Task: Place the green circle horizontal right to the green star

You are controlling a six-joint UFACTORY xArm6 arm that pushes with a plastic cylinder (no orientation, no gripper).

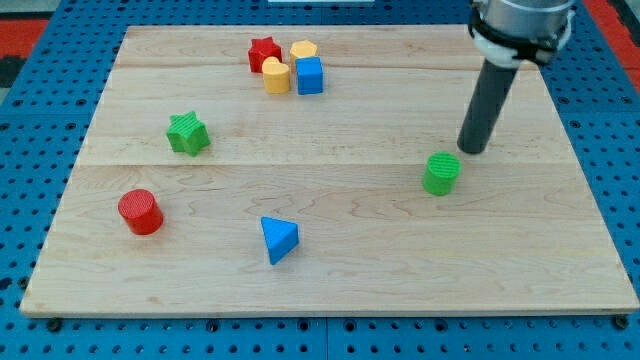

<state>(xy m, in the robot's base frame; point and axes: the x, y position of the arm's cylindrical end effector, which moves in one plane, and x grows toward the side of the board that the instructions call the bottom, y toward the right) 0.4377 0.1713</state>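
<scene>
1. The arm enters from the view's top right corner; only its grey and black collar and the straight dark rod below it show, the rod leaning slightly so that its lower end sits further to the view's left than the collar.
2. My tip (pixel 472 150) rests on the wooden tabletop (pixel 330 270), just above and to the view's right of the green circle (pixel 441 173), very near it; contact between them cannot be made out.
3. This arm has no fingers (it ends in the plain rod), so nothing is grasped.
4. The green circle stands upright in the right half of the tabletop, well apart from the green star (pixel 187 133), which lies far to the view's left and a little higher in the view.
5. Near the view's top sits a tight cluster of 4 blocks: a red star (pixel 264 53), a yellow hexagon (pixel 304 50), a yellow heart (pixel 276 76) and a blue cube (pixel 309 75).
6. A red cylinder (pixel 140 211) stands at the lower left.
7. A blue triangle (pixel 279 239) lies near the bottom centre.
</scene>
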